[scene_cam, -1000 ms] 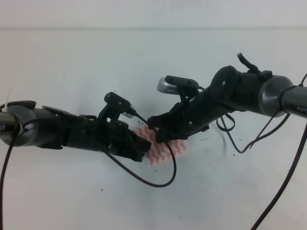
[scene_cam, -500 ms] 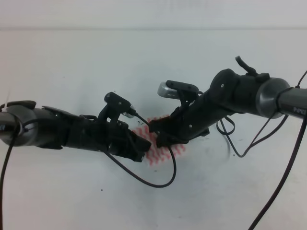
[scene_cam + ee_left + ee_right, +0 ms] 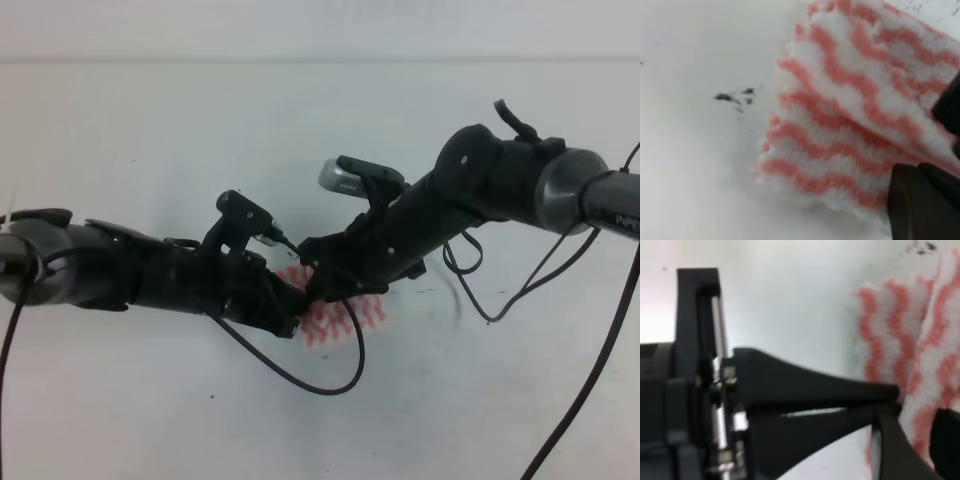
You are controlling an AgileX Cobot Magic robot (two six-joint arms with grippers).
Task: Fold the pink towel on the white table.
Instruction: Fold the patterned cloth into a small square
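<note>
Fluffy wavy-striped pink towel point(image 3: 855, 115), layered, pinched.

— What lies behind it all?
— A pale wall point(image 3: 300, 28) along the top of the high view, plain and bare.
— And the light?
— Soft and even, slightly washed out, with only faint shadows. A few small dark specks point(image 3: 735, 97) mark the white surface.

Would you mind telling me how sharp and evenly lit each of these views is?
Exterior high: bright, flat light, white table nearly washed out, arms sharp. Left wrist: pink towel soft and fuzzy, table glaring. Right wrist: the left gripper seen there is blurred, towel stripes out of focus.
</note>
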